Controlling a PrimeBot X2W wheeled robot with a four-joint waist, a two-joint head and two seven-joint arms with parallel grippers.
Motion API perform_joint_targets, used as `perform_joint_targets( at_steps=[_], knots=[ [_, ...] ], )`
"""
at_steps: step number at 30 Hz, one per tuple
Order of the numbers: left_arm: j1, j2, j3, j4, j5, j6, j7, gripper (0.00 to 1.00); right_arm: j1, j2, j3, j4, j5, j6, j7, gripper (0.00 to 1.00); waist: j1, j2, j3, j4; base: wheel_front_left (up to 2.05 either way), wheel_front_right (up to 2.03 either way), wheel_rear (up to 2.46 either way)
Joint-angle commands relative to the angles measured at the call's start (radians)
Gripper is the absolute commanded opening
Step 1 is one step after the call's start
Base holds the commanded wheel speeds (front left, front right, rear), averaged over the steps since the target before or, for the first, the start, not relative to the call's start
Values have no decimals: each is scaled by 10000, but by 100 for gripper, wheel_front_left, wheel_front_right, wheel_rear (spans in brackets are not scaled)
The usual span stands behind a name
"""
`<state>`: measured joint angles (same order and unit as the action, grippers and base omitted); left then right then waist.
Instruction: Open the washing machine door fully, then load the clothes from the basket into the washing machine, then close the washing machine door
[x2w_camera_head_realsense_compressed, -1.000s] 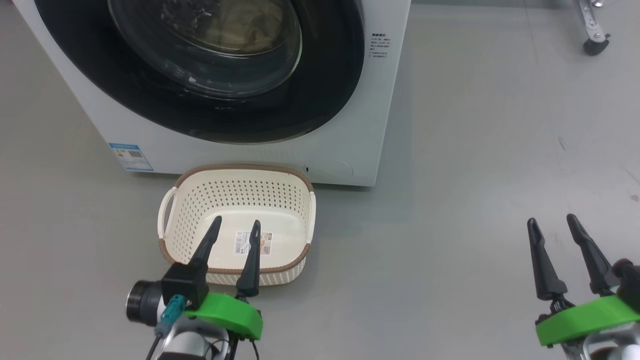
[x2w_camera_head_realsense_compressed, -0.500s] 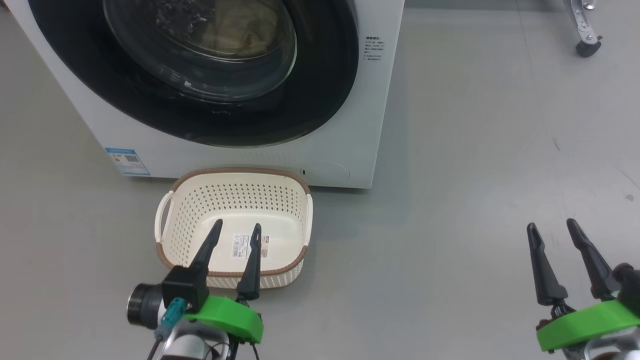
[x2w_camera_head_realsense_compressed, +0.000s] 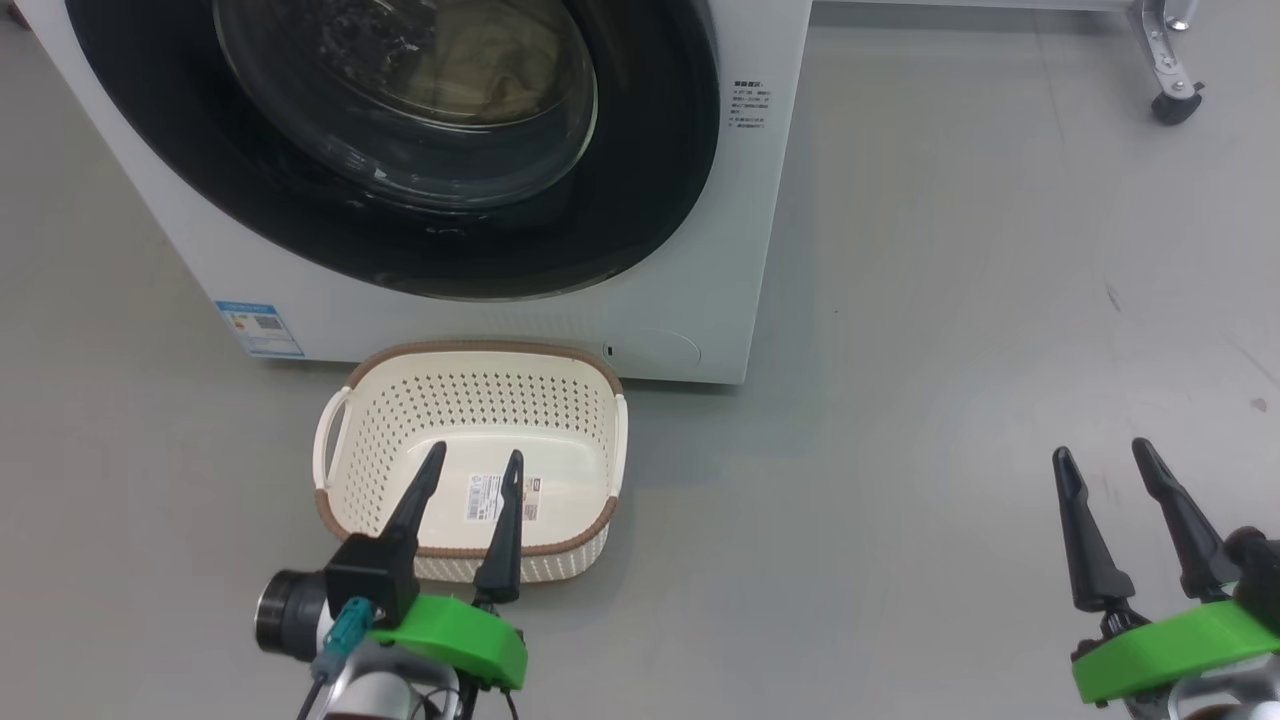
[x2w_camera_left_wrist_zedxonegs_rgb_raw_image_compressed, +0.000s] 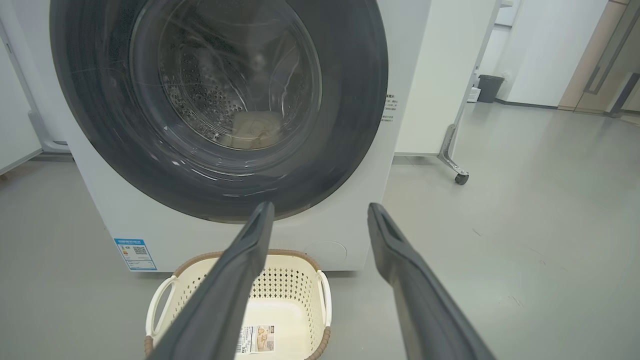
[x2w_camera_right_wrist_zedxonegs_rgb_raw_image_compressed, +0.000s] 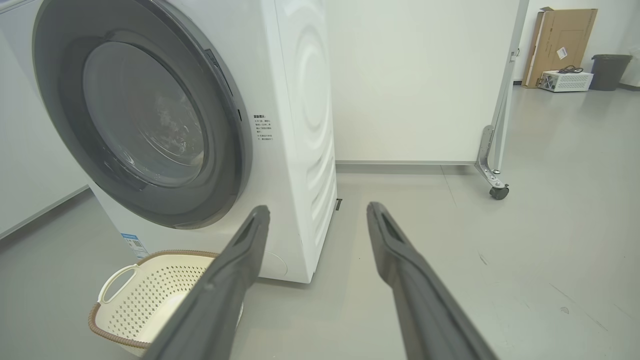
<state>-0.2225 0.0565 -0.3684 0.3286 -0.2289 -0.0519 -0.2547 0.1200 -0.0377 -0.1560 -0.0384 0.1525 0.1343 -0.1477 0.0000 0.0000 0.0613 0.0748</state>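
1. Currently, the washing machine (x2w_camera_head_realsense_compressed: 755, 250) stands on the grey floor (x2w_camera_head_realsense_compressed: 900, 400), with a blue label sticker (x2w_camera_head_realsense_compressed: 258, 328) at its lower front corner.
2. The washing machine door (x2w_camera_head_realsense_compressed: 650, 200) is closed. In the right wrist view its glossy black rim lies flush against the white front.
3. The clothes (x2w_camera_head_realsense_compressed: 470, 70) are inside the drum. They show as a pale cream heap behind the door's clear glass bowl, low in the drum in the left wrist view.
4. The basket (x2w_camera_head_realsense_compressed: 480, 395) sits on the floor just in front of the machine, below the door. Its far brown rim is close to the machine's base; whether they touch cannot be told. Its inside bottom shows plainly, with a white label sticker (x2w_camera_head_realsense_compressed: 497, 497) on it.
5. The left gripper (x2w_camera_head_realsense_compressed: 476, 452) is at the lower left of the head view. Its fingers are spread apart and grip nothing. In that view the fingertips overlap the basket's interior, but their height over it cannot be judged. Its wrist camera looks at the door, with the basket below the fingers.
6. The right gripper (x2w_camera_head_realsense_compressed: 1100, 450) is at the lower right, over bare floor and well apart from the basket and machine. Its fingers are likewise spread apart and grip nothing.
7. A caster (x2w_camera_head_realsense_compressed: 1172, 105) on a metal leg stands on the floor to the machine's right, well apart from it.
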Motion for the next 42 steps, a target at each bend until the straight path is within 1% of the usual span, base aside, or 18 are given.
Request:
perform_joint_targets(
  at_steps=[1,8,9,13,42],
  knots=[
    [-172,96,317,-261,92,36,-70,100,-125,-126,223,-327,30,-36,1,100,0,0,-1,5,0,0,0],
    [-173,108,316,-271,204,83,-70,100,-104,-126,237,-338,41,-36,29,100,0,0,-18,6,0,0,0],
    [62,2,-7,22,138,11,0,0,13,0,18,0,2,0,28,0,1,0,-18,6,0,0,0],
    [304,-35,-51,458,108,-3,18,0,55,101,74,571,55,2,36,0,0,0,-27,1,0,0,0],
    [490,43,933,189,-3118,-179,754,0,-466,17,195,1079,3357,-7,582,0,0,0,-152,-167,0,0,0]
  ],
)
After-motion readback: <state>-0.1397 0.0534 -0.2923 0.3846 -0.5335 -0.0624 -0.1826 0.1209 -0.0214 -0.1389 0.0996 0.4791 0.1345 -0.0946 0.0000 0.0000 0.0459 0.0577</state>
